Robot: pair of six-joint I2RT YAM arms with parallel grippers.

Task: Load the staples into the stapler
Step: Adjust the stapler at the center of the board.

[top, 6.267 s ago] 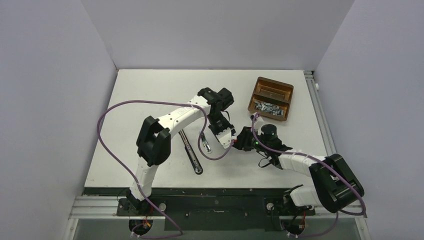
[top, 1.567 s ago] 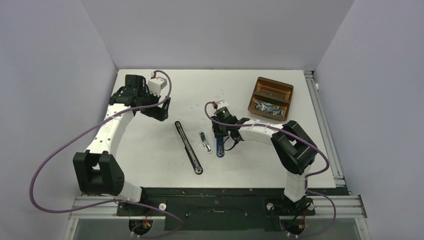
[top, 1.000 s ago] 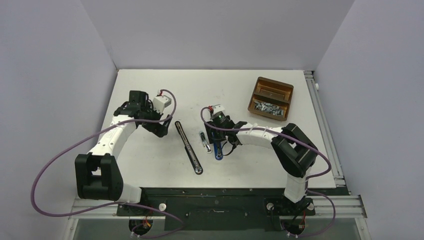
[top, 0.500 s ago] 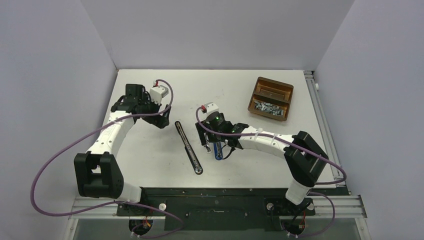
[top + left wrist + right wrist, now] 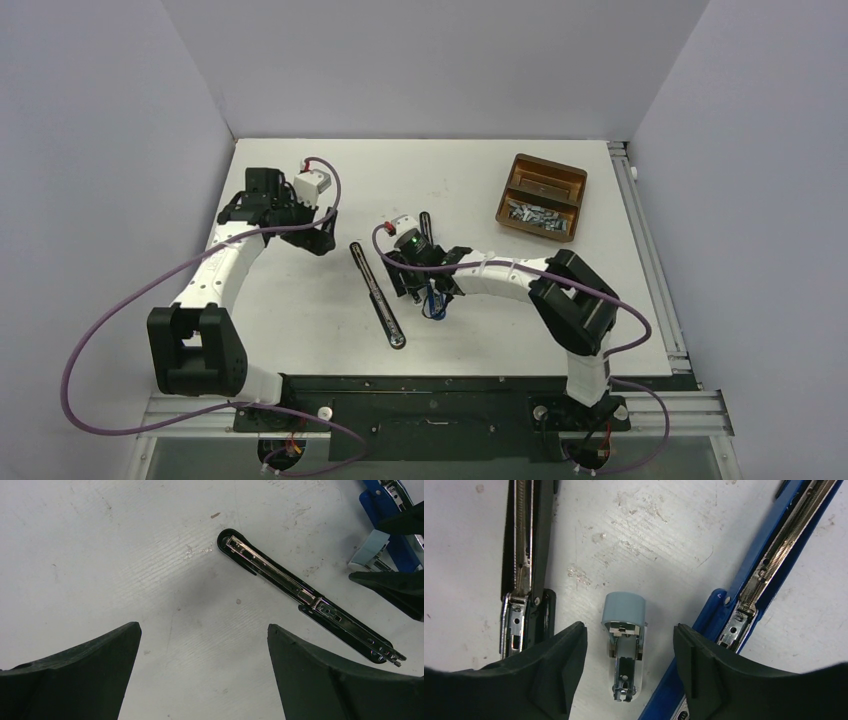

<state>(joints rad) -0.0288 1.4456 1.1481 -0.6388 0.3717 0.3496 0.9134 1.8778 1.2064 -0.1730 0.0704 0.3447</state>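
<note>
A: Where are the staples (image 5: 535, 213)?

B: In the near half of the tray (image 5: 510, 190), upper right of the top view. They're a loose silver heap, well apart from both arms and from all three staplers.

A: Three?

B: Yes, all on the table (image 5: 450, 170), near the middle of that view. The black stapler (image 5: 305, 592) lies folded out flat with its metal rail up, running from upper left to lower right. The blue stapler (image 5: 769, 575) lies opened too, its spring rail showing. Between them lies the small stapler (image 5: 624, 645), with a pale blue cap and a bare metal body.

A: Do they touch?

B: No. In the right wrist view, white table shows on either side of the small one.

A: And the right gripper (image 5: 629, 629)?

B: It hangs over the small stapler with its jaws parted, one finger on each side and a gap on both. It holds nothing. The finger at the frame's lower left overlaps the black stapler's end, and the one at lower right overlaps the blue. I cannot tell whether they touch those.

A: The left gripper (image 5: 202, 630)?

B: It's left of centre in the top view, near the black stapler's upper end. Its jaws are spread wide, with only bare table between them. In its own view the black stapler lies beyond the fingertips, toward the right, and the blue one shows in the top right corner.
</note>
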